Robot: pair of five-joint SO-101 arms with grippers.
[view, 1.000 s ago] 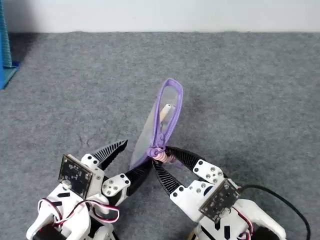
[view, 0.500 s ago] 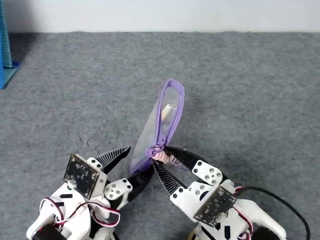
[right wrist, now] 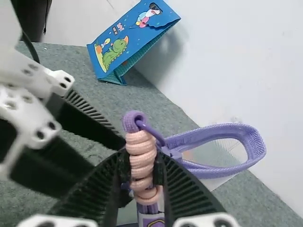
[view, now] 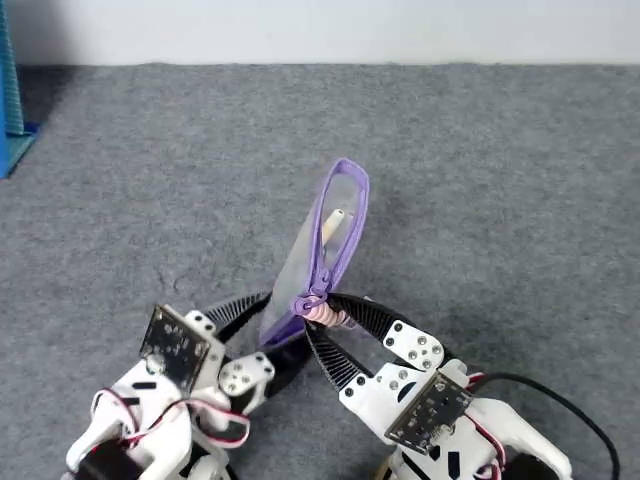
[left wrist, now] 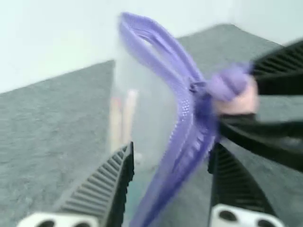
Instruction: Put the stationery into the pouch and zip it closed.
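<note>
Currently — right gripper (right wrist: pixel 141 164) clamped on pink zipper pull (right wrist: pixel 139 142) | left gripper (left wrist: pixel 170 150) partly open, straddling pouch (view: pixel 322 250) | pen (view: pixel 331 224) inside

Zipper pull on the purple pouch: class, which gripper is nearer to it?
Right. The right gripper is shut on the zipper pull; the left gripper is beside it, open, one finger on each side of the pouch.

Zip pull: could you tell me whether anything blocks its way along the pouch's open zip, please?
Nothing visible does. The right end effector grips the zip pull; the pale stationery shows inside the pouch, not across the zip.
</note>
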